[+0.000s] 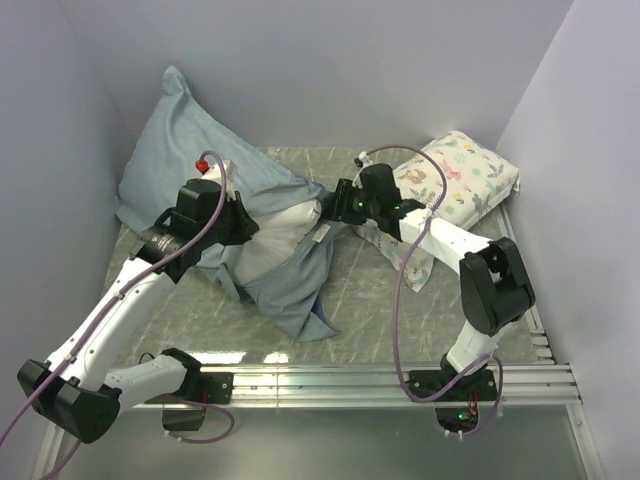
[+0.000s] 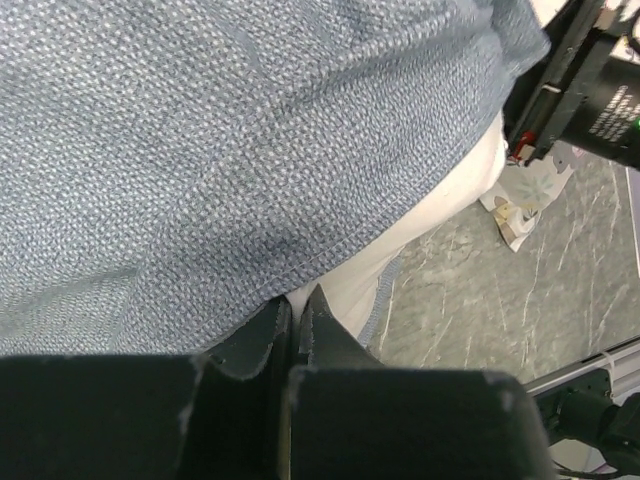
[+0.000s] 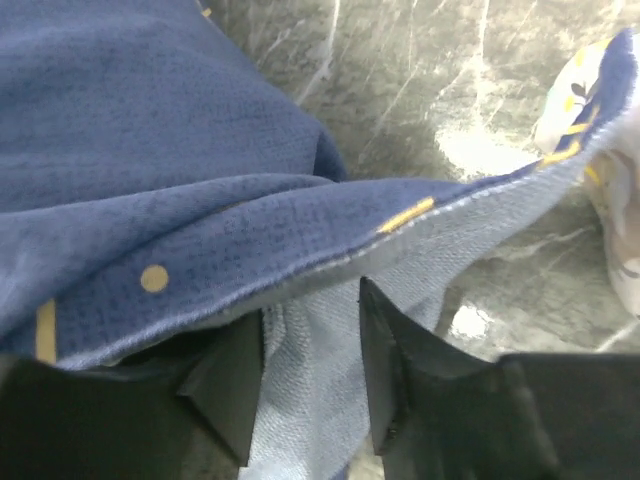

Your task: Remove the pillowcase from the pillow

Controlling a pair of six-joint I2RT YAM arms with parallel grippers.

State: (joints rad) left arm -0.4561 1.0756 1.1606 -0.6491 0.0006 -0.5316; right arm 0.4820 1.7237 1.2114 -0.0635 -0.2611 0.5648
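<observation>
The pillowcase (image 1: 190,150) lies inside out, its pale grey-blue side up, from the back left corner to the table's middle. The plump white pillow (image 1: 285,238) bulges out of its mouth. My left gripper (image 1: 245,225) is at the pillow's left side. In the left wrist view, this gripper (image 2: 295,310) is shut with white pillow (image 2: 440,220) cloth pinched at its tips, under the pillowcase (image 2: 220,130) hem. My right gripper (image 1: 335,205) is at the pillow's right end. In the right wrist view, it (image 3: 310,305) stands open, with the pillowcase (image 3: 150,150) draped loosely between and over its fingers.
A smaller flower-printed pillow (image 1: 460,180) lies at the back right, just behind the right arm. Its edge (image 3: 605,90) shows in the right wrist view. Bare marble table (image 1: 380,290) lies in front of it. Walls close in on three sides. A metal rail (image 1: 400,380) runs along the front.
</observation>
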